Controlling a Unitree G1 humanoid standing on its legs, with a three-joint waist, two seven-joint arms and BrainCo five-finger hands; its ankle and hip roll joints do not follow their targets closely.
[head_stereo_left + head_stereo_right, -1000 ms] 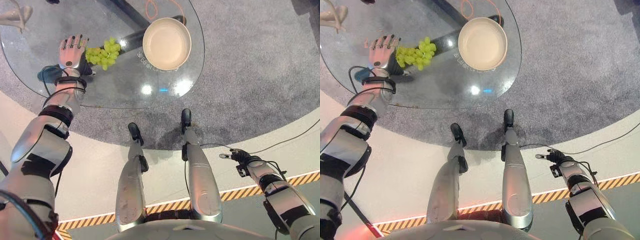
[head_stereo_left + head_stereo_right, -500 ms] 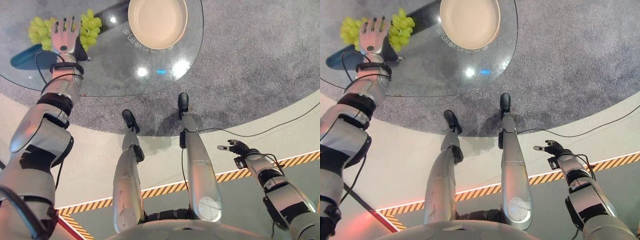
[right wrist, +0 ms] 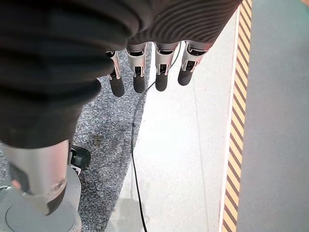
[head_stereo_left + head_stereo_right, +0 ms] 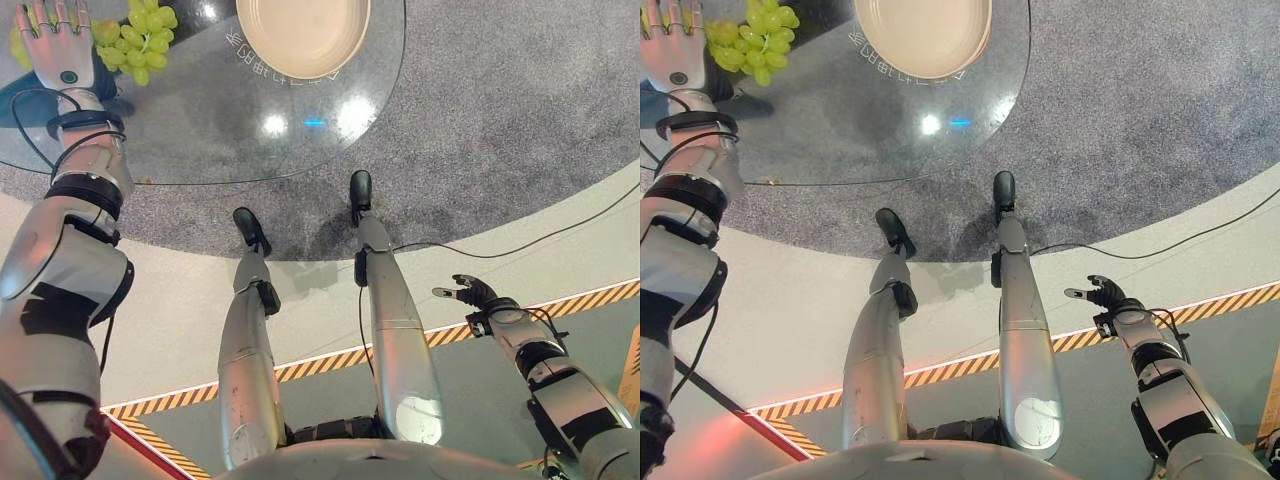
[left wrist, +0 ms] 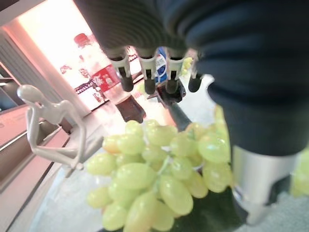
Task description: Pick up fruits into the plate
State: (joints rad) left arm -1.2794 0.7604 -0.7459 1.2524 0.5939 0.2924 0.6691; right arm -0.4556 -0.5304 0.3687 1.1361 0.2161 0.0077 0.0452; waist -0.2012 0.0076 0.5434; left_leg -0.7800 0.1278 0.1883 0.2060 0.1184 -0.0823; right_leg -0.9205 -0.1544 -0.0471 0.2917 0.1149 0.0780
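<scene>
A bunch of green grapes [image 4: 142, 38] lies on the round glass table [image 4: 220, 115], left of a cream plate [image 4: 300, 30] with nothing in it. My left hand [image 4: 60, 45] is stretched over the left part of the bunch, fingers straight and open. In the left wrist view the grapes [image 5: 154, 179] sit just below the straight fingers [image 5: 147, 77], with the thumb [image 5: 256, 193] beside them. My right hand [image 4: 472, 296] hangs low at my right side over the floor, its fingers [image 3: 140, 72] relaxed and holding nothing.
A white figurine [image 5: 53, 125] stands on the table beyond the grapes. The table's near edge [image 4: 250, 180] curves over grey carpet [image 4: 500, 120]. Yellow-black striped tape [image 4: 330, 362] runs across the pale floor below.
The whole picture has shifted, so the camera has moved. My left hand went from beside the grapes to over the bunch. The right hand has stayed low.
</scene>
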